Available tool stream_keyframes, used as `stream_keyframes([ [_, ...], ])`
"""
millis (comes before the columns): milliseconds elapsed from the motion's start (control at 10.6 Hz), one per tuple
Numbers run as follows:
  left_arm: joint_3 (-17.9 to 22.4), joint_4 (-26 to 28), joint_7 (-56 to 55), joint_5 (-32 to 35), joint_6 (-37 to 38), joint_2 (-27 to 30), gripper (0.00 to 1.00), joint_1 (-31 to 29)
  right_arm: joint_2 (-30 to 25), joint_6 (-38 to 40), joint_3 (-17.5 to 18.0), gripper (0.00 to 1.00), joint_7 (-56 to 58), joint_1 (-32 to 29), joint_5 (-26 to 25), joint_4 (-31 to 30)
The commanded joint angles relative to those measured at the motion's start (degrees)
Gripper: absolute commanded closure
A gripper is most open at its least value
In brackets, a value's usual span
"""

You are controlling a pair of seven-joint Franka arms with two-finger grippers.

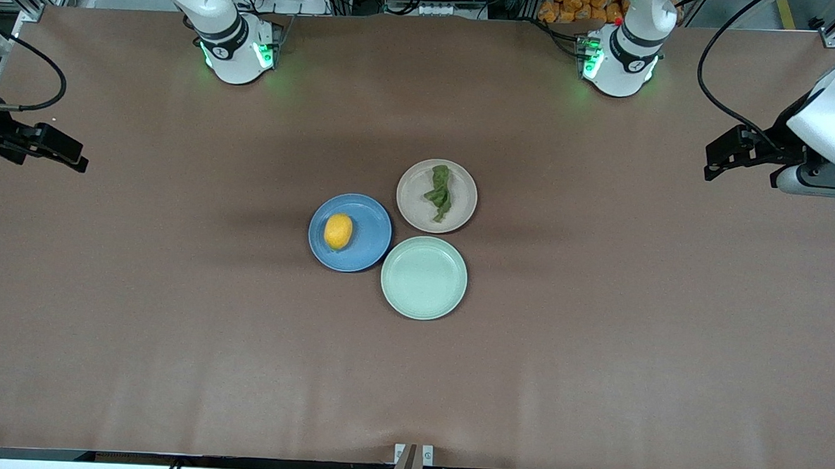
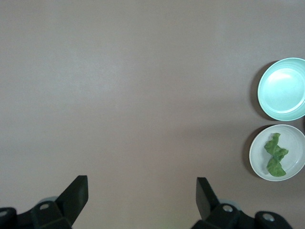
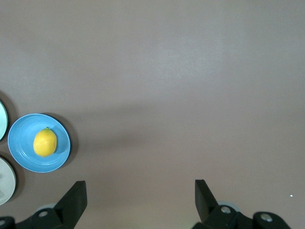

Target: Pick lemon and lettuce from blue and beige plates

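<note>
I see three round shallow plates clustered mid-table on the brown table cover (image 1: 174, 322), rims touching or nearly so. Taking the pale mint-green plate (image 1: 423, 278) as landmark: the medium blue plate (image 1: 371, 250) sits just beside it toward the right arm's end and slightly farther from the front camera, with the small oval yellow-orange lemon (image 1: 338, 231) lying in it. The pale pinkish beige plate (image 1: 414, 205) is directly farther from the camera than the mint one, with the wrinkled dark green lettuce leaf (image 1: 439, 192) on it. Mint plate holds nothing. Both arms wait well apart from the mint plate: left gripper (image 2: 142, 191) over bare cover at its own end, jaws wide, holding nothing; right gripper (image 3: 140, 194) likewise at the right arm's end, jaws wide, holding nothing.
</note>
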State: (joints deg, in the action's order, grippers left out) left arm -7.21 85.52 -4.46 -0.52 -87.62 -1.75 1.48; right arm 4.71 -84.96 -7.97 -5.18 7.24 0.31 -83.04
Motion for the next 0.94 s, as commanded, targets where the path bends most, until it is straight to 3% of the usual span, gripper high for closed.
stream_keyframes([
  [0,-0.08,-0.7,0.77,0.43,0.96,0.08,0.0,0.01,-0.93,0.41,0.32,0.0,0.35,-0.3,-0.75,-0.36],
  [847,-0.26,-0.7,-1.34,-0.45,0.96,-0.79,0.0,0.71,-0.93,0.5,0.32,0.0,0.43,-0.38,-0.75,-0.36],
])
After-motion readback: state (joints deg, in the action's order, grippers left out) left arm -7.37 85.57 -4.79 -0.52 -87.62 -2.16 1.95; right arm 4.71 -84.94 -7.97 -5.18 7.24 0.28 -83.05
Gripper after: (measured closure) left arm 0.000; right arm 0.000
